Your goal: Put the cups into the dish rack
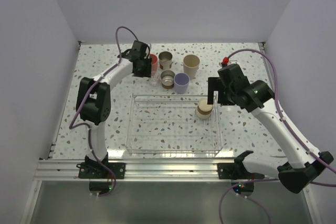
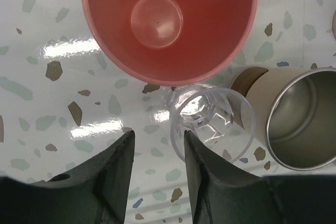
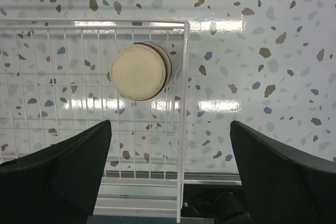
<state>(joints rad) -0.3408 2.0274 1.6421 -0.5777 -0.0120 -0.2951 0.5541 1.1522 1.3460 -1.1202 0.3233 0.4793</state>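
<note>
Red-pink cup (image 2: 168,24), steel cup (image 2: 302,124) crowd clear cup (image 2: 212,121) at left hand (image 2: 157,141).

Light was bright and even from overhead. White glare streaks lay on the glossy table (image 2: 73,48) in both wrist views; shadows were faint and soft.

White-black arms (image 1: 119,73); purple cables (image 1: 116,40)
</note>
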